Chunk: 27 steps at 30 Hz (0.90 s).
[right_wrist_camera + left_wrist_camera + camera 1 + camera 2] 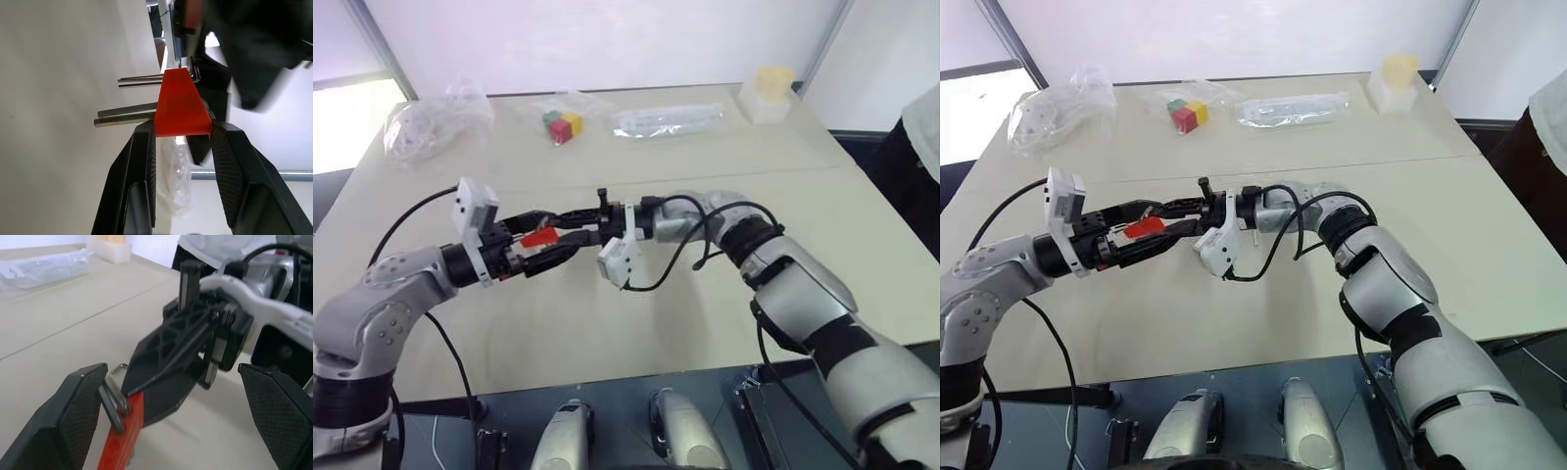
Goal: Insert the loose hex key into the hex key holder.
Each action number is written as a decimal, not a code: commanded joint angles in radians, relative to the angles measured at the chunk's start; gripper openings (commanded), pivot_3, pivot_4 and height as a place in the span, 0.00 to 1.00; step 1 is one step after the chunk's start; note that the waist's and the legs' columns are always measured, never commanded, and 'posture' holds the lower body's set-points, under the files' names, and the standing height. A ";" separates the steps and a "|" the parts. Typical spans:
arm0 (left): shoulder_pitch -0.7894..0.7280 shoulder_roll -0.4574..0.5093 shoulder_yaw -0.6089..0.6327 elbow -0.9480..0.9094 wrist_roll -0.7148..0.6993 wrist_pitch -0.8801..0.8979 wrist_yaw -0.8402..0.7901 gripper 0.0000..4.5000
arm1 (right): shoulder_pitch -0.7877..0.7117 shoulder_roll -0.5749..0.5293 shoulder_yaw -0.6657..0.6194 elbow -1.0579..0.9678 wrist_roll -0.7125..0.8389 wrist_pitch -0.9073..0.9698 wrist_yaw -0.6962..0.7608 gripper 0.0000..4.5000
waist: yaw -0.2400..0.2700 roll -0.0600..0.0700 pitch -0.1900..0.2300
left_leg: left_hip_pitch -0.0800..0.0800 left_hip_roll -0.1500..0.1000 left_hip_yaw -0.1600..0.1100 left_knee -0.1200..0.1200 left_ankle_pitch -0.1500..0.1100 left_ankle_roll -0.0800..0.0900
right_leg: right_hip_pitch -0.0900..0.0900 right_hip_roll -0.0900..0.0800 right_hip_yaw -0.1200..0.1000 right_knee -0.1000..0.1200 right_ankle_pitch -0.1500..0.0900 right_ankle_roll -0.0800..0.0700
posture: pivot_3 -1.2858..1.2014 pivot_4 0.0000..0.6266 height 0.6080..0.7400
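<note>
Two robot arms meet in the air over a pale beige desk (636, 333), nearer the desk's front edge than its back. The left gripper (570, 235) points toward the right one, its two black fingers (78, 406) spread wide and closed on nothing. The right gripper (181, 134) points across toward the left arm, and its fingers pinch the holder (181, 107) by its two sides.

The holder is one small orange-red plastic block, wedge-shaped, held clear of the desk between the right fingers. At least four thin grey metal keys stick out of one side of it in a row, two slimmer ones together and two thicker ones together; in the left wrist view, bent key ends show at its other side. Whether the loose key is among them cannot be told.

Black cables loop from both wrists, and each wrist carries a white camera block.

Along the far side of the desk, well apart from the arms, lie one crumpled clear bag (435, 122), one cluster of red, green and yellow cubes (562, 126), one long clear packet (668, 120), and one pale box (765, 94) with a yellowish top at the far right corner.

At the right edge part of a person (922, 137) in dark and white clothing shows.
</note>
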 commanded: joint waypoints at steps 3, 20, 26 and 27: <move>0.017 0.039 0.082 -0.008 -0.009 -0.013 -0.007 1.00 | -0.062 -0.053 -0.075 -0.018 0.087 -0.028 0.061 0.23 | 0.000 0.000 0.000 | 0.000 0.000 0.000 0.000 0.000 0.000 | 0.000 0.000 0.000 0.000 0.000 0.000 | 0.52 0.24 1.00; -0.092 0.023 0.106 0.083 -0.149 0.061 -0.035 1.00 | 0.037 -0.076 -0.133 -0.160 0.497 0.045 0.500 0.23 | 0.001 0.000 0.000 | 0.000 0.000 0.000 0.000 0.000 0.000 | 0.000 0.000 0.000 0.000 0.000 0.001 | 0.52 0.24 1.00; -0.142 0.026 0.094 0.152 -0.146 0.062 -0.069 1.00 | 0.060 -0.075 -0.165 -0.220 0.556 0.103 0.590 0.23 | 0.000 0.000 0.000 | 0.000 0.000 0.000 0.001 0.000 0.000 | 0.000 0.000 0.000 0.001 0.000 0.001 | 0.52 0.24 1.00; -0.144 0.025 0.091 0.154 -0.145 0.062 -0.072 1.00 | 0.062 -0.074 -0.171 -0.225 0.558 0.110 0.599 0.23 | 0.001 0.000 0.000 | 0.000 0.000 0.000 0.001 0.000 0.000 | 0.000 0.000 0.000 0.001 0.000 0.001 | 0.52 0.24 1.00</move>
